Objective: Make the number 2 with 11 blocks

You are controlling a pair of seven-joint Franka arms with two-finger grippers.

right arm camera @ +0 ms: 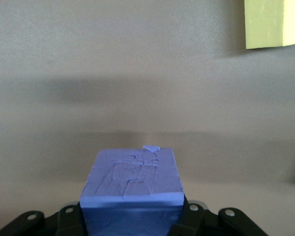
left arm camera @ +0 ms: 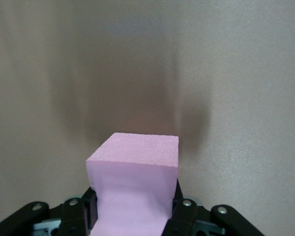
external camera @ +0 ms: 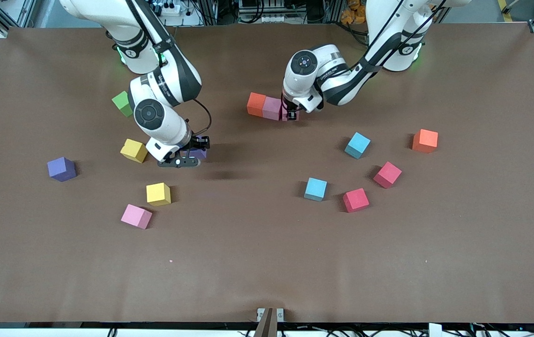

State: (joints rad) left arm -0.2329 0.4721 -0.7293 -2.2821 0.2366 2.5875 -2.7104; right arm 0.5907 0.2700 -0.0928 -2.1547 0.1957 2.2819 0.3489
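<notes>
Front view — left gripper [external camera: 290, 113] jaws clamp pink cube [left arm camera: 135, 184] beside row edge.

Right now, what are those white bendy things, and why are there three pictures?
They are two robot arms. The big picture looks down at the table from across it. The two small pictures come from cameras on the arms' wrists. Foam blocks lie scattered on the table. The left gripper holds a pink block, low beside a pink block and an orange block already in a row. The right gripper holds a purple block above the table.
</notes>
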